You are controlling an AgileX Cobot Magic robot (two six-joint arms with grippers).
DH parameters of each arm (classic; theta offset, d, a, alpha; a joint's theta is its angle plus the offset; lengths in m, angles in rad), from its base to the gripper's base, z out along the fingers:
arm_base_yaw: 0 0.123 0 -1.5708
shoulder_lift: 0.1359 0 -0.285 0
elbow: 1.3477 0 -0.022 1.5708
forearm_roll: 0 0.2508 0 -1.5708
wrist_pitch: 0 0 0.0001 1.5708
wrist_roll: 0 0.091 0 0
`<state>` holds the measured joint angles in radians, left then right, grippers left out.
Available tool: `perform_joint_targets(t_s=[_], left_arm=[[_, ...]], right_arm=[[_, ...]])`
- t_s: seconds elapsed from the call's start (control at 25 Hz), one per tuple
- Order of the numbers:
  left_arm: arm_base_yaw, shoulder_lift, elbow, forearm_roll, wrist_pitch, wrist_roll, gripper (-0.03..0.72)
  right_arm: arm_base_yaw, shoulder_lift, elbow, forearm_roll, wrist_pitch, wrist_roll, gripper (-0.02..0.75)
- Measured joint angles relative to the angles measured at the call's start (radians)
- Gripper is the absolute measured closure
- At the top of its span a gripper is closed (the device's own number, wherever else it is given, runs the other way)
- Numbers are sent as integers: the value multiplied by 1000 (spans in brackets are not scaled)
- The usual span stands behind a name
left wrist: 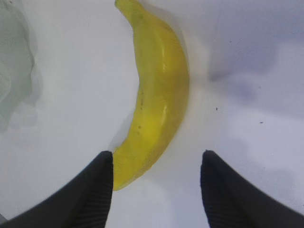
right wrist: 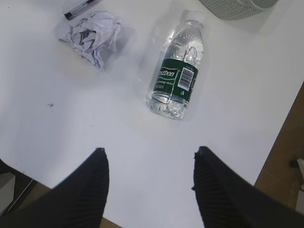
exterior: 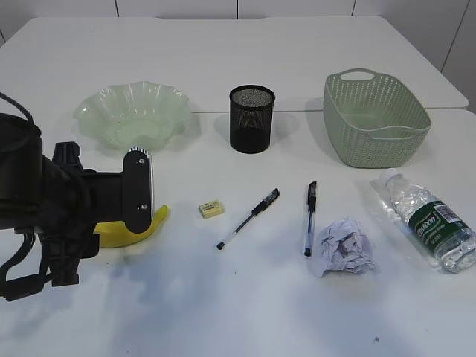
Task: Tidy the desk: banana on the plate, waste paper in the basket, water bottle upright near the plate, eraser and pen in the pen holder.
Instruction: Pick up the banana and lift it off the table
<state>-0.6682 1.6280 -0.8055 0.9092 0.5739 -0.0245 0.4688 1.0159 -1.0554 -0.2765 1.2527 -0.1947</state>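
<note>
A yellow banana [exterior: 132, 235] lies at the left of the table, partly under my left arm [exterior: 137, 192]. In the left wrist view my left gripper [left wrist: 156, 159] is open just above the table, and the banana's [left wrist: 159, 95] near end lies below the fingers. The pale green plate [exterior: 134, 111] stands behind it. The water bottle [right wrist: 176, 78] lies on its side, ahead of my open, empty right gripper [right wrist: 149, 154]. The waste paper [exterior: 346, 245], two pens [exterior: 249, 218] [exterior: 309, 218] and a yellow eraser [exterior: 211, 209] lie mid-table.
A black mesh pen holder [exterior: 251, 119] stands at the back centre and a green basket [exterior: 375, 119] at the back right. The plate's rim [left wrist: 12, 61] shows at the left of the left wrist view. The right gripper hangs over the table near its front right corner.
</note>
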Motion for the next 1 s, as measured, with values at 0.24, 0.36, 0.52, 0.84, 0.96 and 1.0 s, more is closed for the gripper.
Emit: perform_joint_targets(t_s=[0.24, 0.36, 0.52, 0.84, 0.96, 1.0], left_arm=[[0, 0, 0, 0, 0, 0, 276], [0, 0, 0, 0, 0, 0, 276], [0, 0, 0, 0, -2, 0, 265], [0, 6, 0, 0, -42, 0, 206], [0, 29, 0, 0, -53, 0, 204], [0, 38, 0, 0, -56, 0, 203]], right_arm=[[0, 0, 0, 0, 0, 0, 308], [0, 0, 0, 0, 0, 0, 308], [0, 0, 0, 0, 0, 10, 308], [0, 0, 0, 0, 0, 18, 308], [0, 0, 0, 0, 0, 23, 308], [0, 0, 0, 0, 0, 24, 308]])
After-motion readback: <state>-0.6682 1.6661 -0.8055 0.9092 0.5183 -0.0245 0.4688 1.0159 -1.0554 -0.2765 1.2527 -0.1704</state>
